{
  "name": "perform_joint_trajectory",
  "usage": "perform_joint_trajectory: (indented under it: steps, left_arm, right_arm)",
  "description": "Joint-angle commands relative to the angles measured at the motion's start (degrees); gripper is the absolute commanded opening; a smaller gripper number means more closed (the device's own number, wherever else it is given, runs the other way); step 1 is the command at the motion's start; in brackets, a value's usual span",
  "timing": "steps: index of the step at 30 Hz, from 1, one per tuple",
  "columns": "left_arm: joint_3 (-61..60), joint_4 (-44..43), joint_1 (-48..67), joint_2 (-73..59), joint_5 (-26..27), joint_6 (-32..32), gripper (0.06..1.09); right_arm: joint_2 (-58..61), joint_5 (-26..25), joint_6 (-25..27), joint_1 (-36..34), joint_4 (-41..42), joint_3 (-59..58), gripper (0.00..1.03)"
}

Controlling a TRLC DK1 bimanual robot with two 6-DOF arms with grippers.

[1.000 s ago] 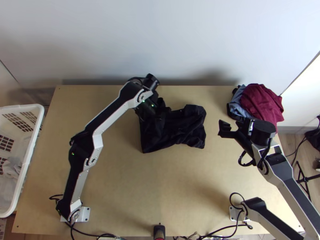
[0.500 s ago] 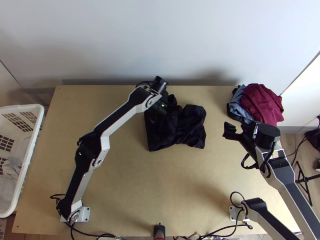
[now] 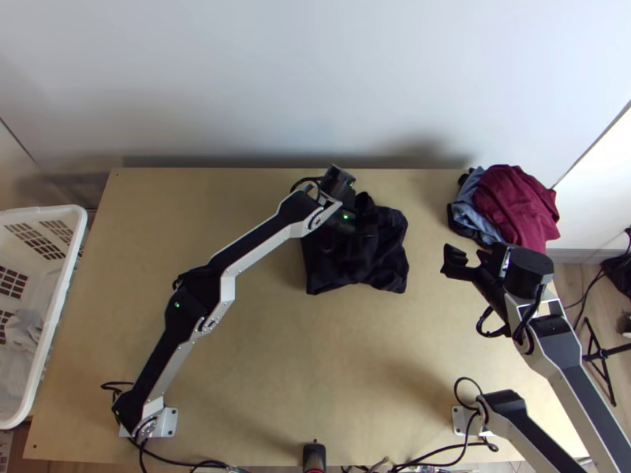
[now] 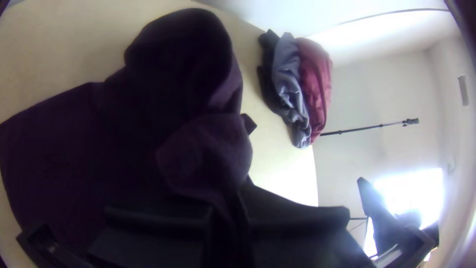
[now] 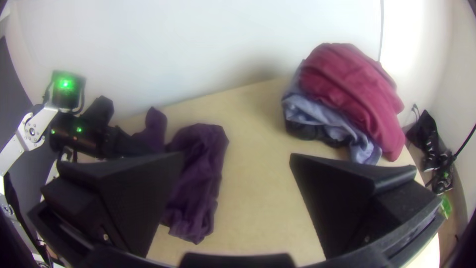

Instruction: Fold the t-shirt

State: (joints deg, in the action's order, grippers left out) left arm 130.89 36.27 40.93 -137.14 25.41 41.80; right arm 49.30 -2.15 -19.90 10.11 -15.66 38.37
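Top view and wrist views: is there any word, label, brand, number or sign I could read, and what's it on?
No text can be read on the dark t-shirt, the piled clothes or the white basket.
A pale patch on the right arm is too small to tell.

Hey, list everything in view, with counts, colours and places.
t-shirt: 1, near-black, rumpled, table's far middle
maroon cloth: 1, maroon, table's far right
folded-over cloth: 1, blue-grey, partly under maroon
basket: 1, white, left of table
table: 1, light wood, centre
wall: 1, pale, behind table
stand: 1, black, right of table
cables: several, black, near edge
arms: 2, silver-and-black, left and right
left gripper: 1, black, pinching t-shirt
right gripper: 1, black, open, above table's right
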Motion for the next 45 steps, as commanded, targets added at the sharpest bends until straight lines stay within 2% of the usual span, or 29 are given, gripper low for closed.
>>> perform_joint_trajectory:
  steps: [1, 9, 10, 11, 12, 14, 15, 16, 26, 39, 45]
  left_arm:
    - [0.0, -9.1, 0.6, -1.1, 0.5, 6.3, 0.09]
    - [-0.4, -15.4, 1.7, -2.0, 1.7, 11.4, 0.09]
    - [-0.5, -15.9, 2.1, -2.3, 2.6, 11.6, 0.13]
    - [-0.5, -16.1, 2.4, -2.6, 3.4, 12.1, 0.24]
    - [-0.5, -16.3, 2.8, -3.0, 5.3, 12.4, 0.42]
    - [-0.5, -16.2, 3.6, -3.4, 7.2, 12.9, 0.9]
    - [-0.8, -16.2, 4.0, -3.3, 7.2, 12.1, 1.0]
    - [-1.3, -16.2, 4.3, -3.0, 7.2, 11.4, 1.03]
    - [-2.2, -12.6, 5.2, -4.2, 7.8, 13.7, 1.04]
    - [-1.3, -16.5, 3.3, -1.7, 4.6, 27.0, 1.04]
    - [-1.4, -18.0, 2.1, 0.1, 5.3, 28.8, 1.04]
  right_arm:
    - [-0.2, 0.0, 0.0, 0.1, 0.0, -0.2, 0.99]
    - [-0.2, 0.1, 0.0, 0.4, 0.1, -0.8, 0.99]
    - [-0.2, 0.1, 0.0, 0.4, 0.1, -0.8, 0.99]
    - [-0.2, 0.1, 0.0, 0.4, 0.1, -0.8, 0.99]
    - [-0.2, 0.1, 0.0, 0.4, 0.1, -0.8, 0.99]
    - [-0.2, 0.1, 0.0, 0.4, 0.2, -0.8, 0.99]
    - [-0.2, 0.1, 0.0, 0.4, 0.3, -0.8, 0.99]
    - [-0.2, 0.1, 0.0, 0.4, 0.4, -0.9, 0.99]
    - [-1.5, 0.5, -0.5, 0.3, 0.5, -2.0, 0.99]
    - [-2.2, 1.3, -1.8, 0.2, 1.7, -3.4, 0.98]
    - [-2.7, 1.6, -1.8, 0.4, 1.6, -3.5, 0.98]
